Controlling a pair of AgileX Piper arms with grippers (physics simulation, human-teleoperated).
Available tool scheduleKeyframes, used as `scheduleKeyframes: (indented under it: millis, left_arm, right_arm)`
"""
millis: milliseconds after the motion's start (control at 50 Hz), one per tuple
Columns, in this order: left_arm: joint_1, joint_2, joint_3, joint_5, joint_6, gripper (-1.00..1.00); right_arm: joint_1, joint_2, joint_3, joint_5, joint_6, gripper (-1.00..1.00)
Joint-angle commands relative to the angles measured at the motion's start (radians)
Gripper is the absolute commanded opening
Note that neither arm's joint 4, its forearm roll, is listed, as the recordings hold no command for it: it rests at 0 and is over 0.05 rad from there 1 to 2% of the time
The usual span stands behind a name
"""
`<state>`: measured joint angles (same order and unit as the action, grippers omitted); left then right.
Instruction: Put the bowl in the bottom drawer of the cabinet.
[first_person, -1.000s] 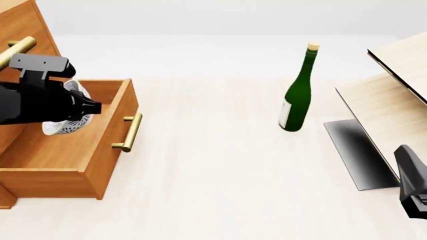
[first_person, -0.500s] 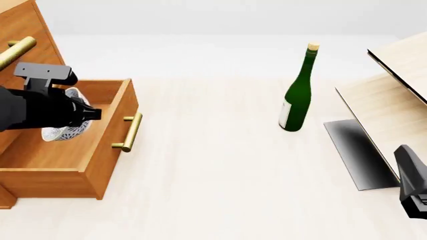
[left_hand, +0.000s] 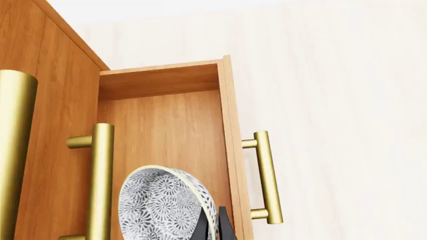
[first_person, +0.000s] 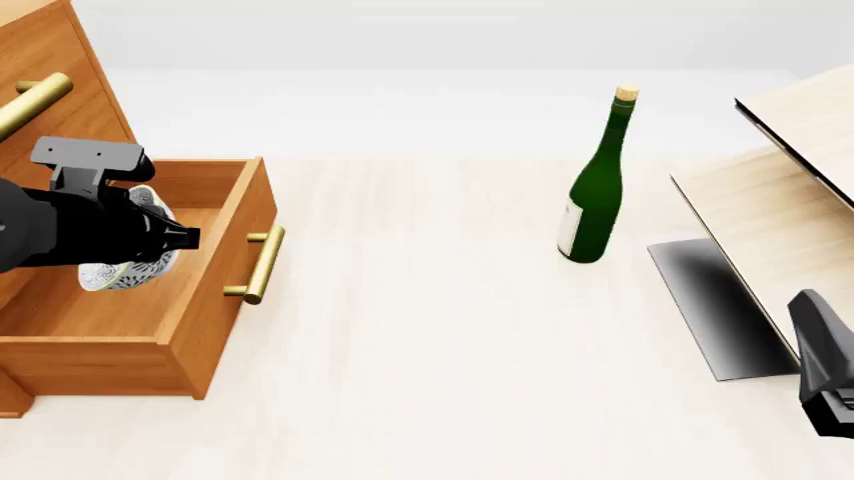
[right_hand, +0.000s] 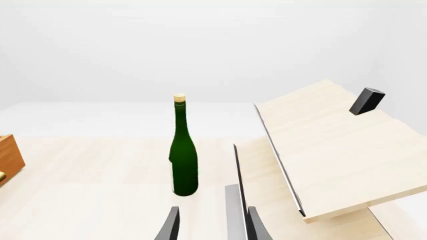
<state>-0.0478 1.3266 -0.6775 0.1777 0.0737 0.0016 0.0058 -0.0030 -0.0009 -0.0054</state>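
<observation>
Speckled blue-grey and white, the small round bowl (first_person: 123, 268) looks rigid, light, chippable; the left gripper (left_hand: 215, 226) pinches its rim, tilted, over the open orange-brown wooden bottom drawer (first_person: 220, 290) near its front edge; right gripper (right_hand: 212, 224) parted, empty.

the front view looks forward and down from above the table (first_person: 441, 330), taking in the cabinet (first_person: 54, 70) at left and the green bottle (first_person: 594, 185) at right. the left wrist view sits close over the bottom drawer (left_hand: 167, 125). the right wrist view faces the same bottle (right_hand: 183, 155), level, farther off.
</observation>
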Motion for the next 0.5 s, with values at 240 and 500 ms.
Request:
scheduleKeyframes:
  millis: [240, 500]
  left_arm:
    - [0.051, 0.018, 0.016, -0.032, 0.053, -1.00]
    - [0.045, 0.023, 0.025, -0.039, 0.045, -1.00]
  right_arm:
    - [0.000, 0.000, 0.000, 0.000, 0.000, 1.00]
    - [0.000, 0.000, 0.000, 0.000, 0.000, 1.00]
